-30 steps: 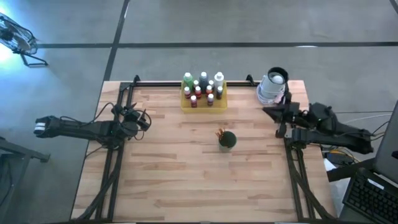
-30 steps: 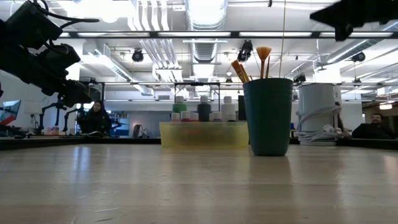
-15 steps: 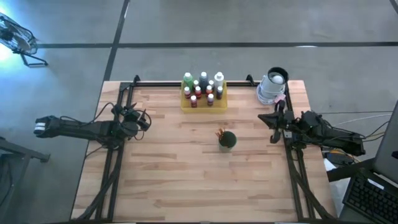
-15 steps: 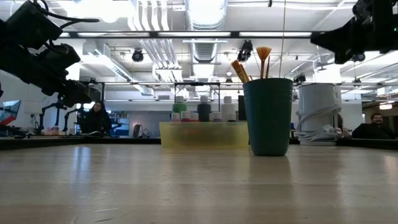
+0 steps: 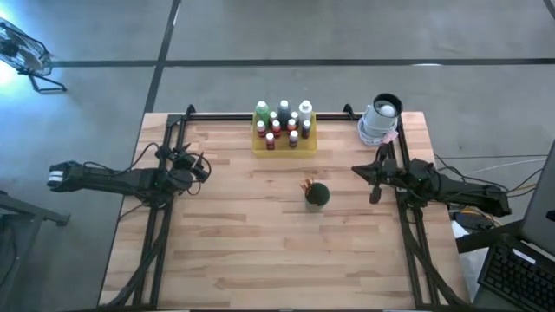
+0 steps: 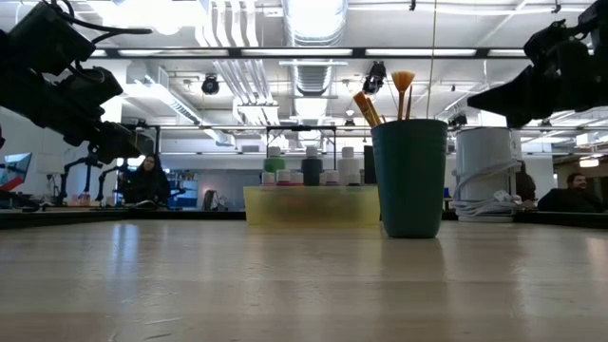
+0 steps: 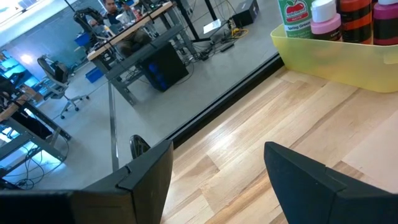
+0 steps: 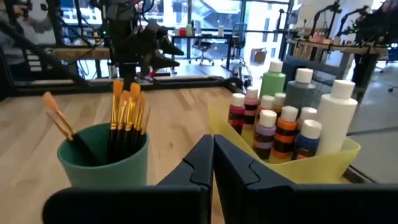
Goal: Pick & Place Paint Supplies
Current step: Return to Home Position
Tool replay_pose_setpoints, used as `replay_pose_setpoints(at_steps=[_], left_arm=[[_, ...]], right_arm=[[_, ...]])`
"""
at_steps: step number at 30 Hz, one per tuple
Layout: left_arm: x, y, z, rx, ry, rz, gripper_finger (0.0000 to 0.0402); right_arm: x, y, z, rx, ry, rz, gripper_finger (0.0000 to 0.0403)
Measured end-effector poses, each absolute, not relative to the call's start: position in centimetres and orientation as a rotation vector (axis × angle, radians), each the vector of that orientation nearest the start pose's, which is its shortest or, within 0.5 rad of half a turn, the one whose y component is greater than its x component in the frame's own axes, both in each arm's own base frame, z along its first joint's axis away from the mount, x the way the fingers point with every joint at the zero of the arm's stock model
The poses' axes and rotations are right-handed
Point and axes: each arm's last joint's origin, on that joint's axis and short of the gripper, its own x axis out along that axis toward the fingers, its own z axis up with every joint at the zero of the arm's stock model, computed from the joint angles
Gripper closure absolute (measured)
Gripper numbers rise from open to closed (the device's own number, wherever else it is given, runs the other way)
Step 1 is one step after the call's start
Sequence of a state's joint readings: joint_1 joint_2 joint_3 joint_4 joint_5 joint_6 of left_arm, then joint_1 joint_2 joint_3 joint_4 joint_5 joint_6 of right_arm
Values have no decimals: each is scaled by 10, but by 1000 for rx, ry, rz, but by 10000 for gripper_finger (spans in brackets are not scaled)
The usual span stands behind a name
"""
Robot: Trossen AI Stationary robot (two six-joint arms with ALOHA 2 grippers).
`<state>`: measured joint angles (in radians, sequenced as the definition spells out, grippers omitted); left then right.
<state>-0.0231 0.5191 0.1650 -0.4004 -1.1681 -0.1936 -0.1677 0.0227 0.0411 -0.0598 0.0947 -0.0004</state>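
Several paint bottles stand upright in a translucent yellow tray at the table's far middle. They also show in the right wrist view as bottles. Paintbrushes stand bristles up in a dark green cup near the table's centre, leaning on its rim. My right gripper hangs shut to the right of the cup, above the table, pointing level between the cup and the tray. My left gripper waits open at the left side, holding nothing.
A white cylindrical object with a cable stands at the far right corner, behind my right arm. The near half of the wooden table is bare. People sit in the room beyond the table.
My right gripper has come down from high above the table's right side and moved toward the table's middle, nearer the green cup. It has stayed shut and roughly level. The bottles, tray, cup and brushes have not moved.
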Motion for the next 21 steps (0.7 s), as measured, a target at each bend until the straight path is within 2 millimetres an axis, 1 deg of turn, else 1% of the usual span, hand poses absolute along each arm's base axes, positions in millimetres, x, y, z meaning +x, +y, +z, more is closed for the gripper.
replay_pose_setpoints(at_steps=[12,14,17,21], left_arm=[[99,24,152,281,545,1140,145],[98,25,153,324,558,1139,145],[94,25,157,314,518,1162,145],[88,25,163,250,425,1180,145]], right_arm=[[96,-19,168,2,64,-267,394],[96,-19,168,2,62,-267,394],[96,-19,168,2,62,-267,394],[96,-19,168,2,62,-266,394]])
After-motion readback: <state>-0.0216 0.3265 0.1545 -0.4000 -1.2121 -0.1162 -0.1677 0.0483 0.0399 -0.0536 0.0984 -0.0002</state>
